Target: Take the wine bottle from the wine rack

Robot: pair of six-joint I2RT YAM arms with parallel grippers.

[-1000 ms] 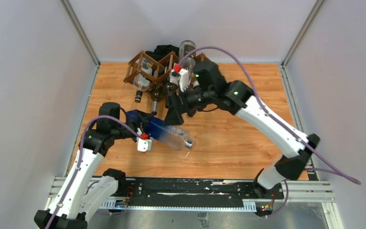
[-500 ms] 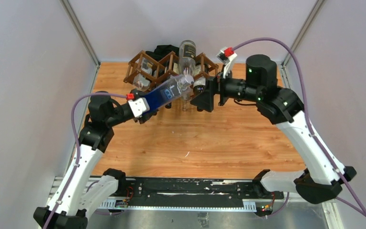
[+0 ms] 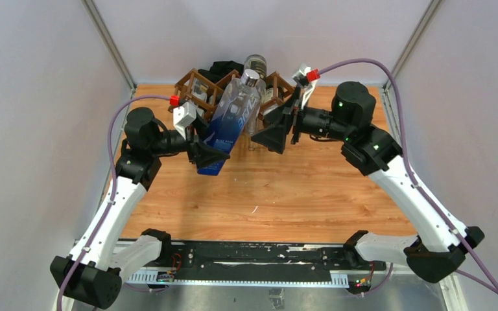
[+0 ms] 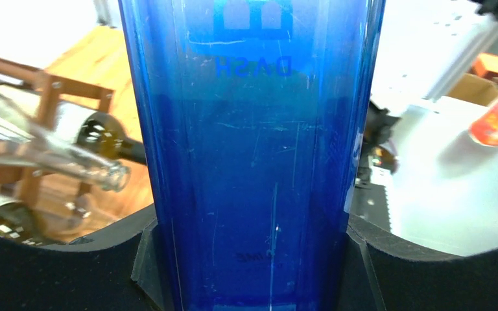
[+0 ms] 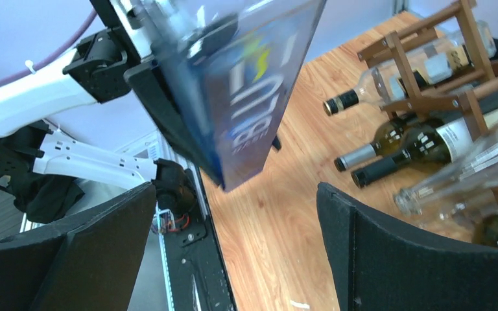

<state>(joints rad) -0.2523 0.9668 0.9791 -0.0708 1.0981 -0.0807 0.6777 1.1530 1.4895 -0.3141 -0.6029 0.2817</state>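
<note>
The blue-tinted clear wine bottle (image 3: 232, 123) looks already free of the dark brown wooden lattice wine rack (image 3: 191, 87), which stands at 12 o'clock on the wooden bench (image 3: 311, 188). The bottle hangs tilted in the air, its base clamped by the left gripper (image 3: 206, 152). At its 3 o'clock the right gripper (image 3: 273, 133) has its fingers spread and holds nothing. What is left, I judge, is to set the bottle down.
</note>
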